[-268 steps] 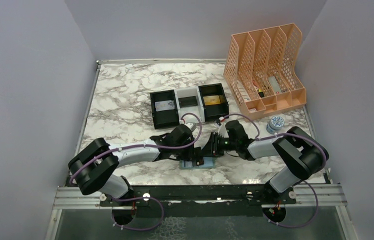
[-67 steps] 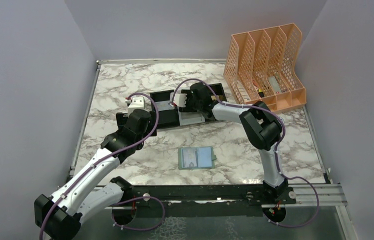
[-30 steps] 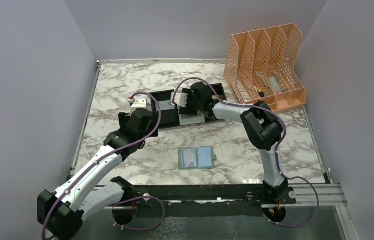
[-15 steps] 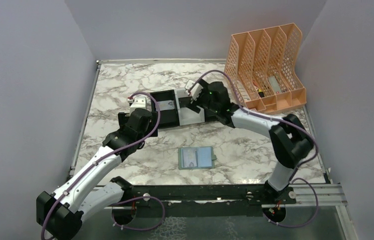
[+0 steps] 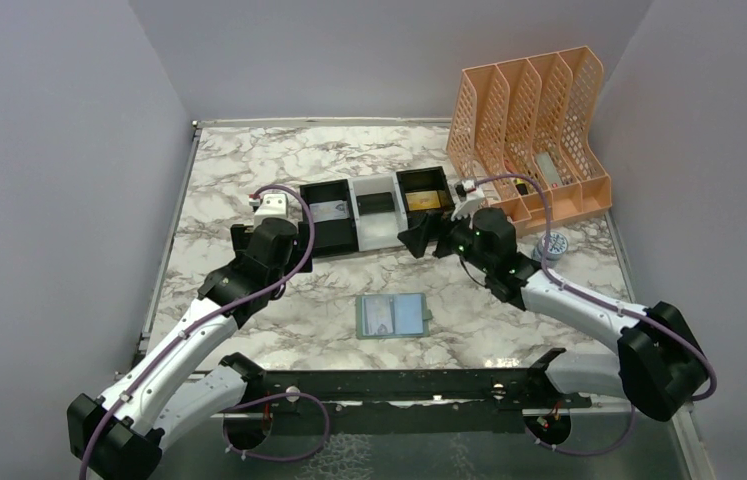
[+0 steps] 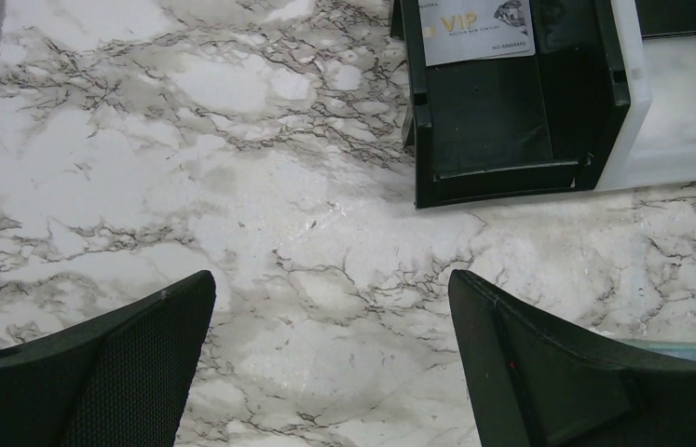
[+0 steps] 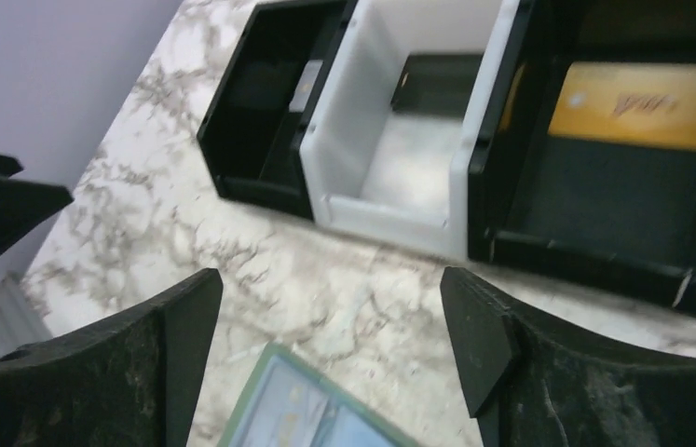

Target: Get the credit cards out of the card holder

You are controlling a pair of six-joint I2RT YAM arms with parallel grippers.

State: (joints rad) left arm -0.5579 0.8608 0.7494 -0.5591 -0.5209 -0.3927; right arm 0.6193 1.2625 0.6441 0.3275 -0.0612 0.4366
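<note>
The card holder lies open and flat on the marble, pale blue inside with a green rim; one corner of it shows between my right fingers. No gripper touches it. Three credit cards lie in the tray: a silver VIP card in the left black compartment, a black card in the white middle one, a gold card in the right black one. My right gripper hangs open and empty just in front of the tray. Left of the tray, my left gripper is wide open over bare marble.
An orange file rack stands at the back right, with a small round tin in front of it. Grey walls close in the table on the left, back and right.
My right arm has drawn back from the tray's middle compartment toward the near right, and its gripper now hangs in front of the tray. The left arm has moved from the card holder to the left of the tray.
</note>
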